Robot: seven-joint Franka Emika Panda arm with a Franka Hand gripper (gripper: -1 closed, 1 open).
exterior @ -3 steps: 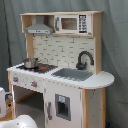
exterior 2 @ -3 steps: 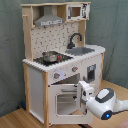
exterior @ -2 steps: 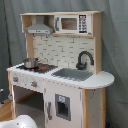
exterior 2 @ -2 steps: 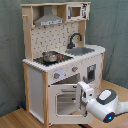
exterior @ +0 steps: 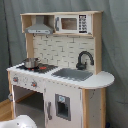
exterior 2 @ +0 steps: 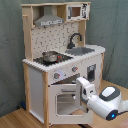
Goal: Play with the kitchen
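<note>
One arm fronting kitchen oven door; jaws apparently hidden.

Oven front crowded, counter partly free
In the second exterior view the white robot arm blocks the tall white and light-wood toy kitchen's oven front; a small steel pot occupies the hob; the grey sink lies free

We judge this a staged test area, likely a lab or studio, not a real kitchen. A grey-green curtain backdrop hangs behind everything in both exterior views. The only furnishing is a child-sized toy kitchen standing on a light wooden floor. In the second exterior view a white robot arm stands in front of it, its fingers up against the oven front.
</note>
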